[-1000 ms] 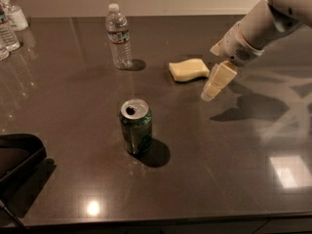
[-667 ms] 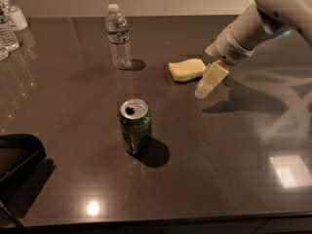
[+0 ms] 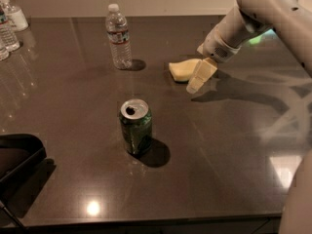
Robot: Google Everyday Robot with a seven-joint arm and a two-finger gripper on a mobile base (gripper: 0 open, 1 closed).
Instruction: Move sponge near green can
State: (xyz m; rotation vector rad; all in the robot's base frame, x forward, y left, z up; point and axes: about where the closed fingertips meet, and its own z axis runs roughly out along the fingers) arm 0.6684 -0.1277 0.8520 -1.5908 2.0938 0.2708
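Dark glossy bench (image 3: pixel 234 145) with ceiling-light glare, pale wall behind. Claw (image 3: pixel 201 75) hangs low over the far right part of the bench, tilted down and to the left, its tip just above or on the surface, can't say which. The claw is wide open, though it reads as one pale blocky shape. It is not carrying anything that I can see.

Sponge (image 3: pixel 181 70) lies flat on the bench right at the claw, on its left side; its right end is covered by the claw, so contact is unclear. The claw's shadow falls on the bench just to its right.

White arm (image 3: pixel 253 13) runs up and right from the claw to the top right corner.

Green can (image 3: pixel 136 126) stands upright well apart from the claw, nearer the camera and to its left, top open. The sponge is not beside it.

Clear water bottle (image 3: pixel 118 36) stands upright left of the claw, farther back, beyond the sponge.

Far left of the claw, at the bench edge: more small bottles (image 3: pixel 9 28). Far down-left of the claw: black tray (image 3: pixel 17 155), partly cut off.
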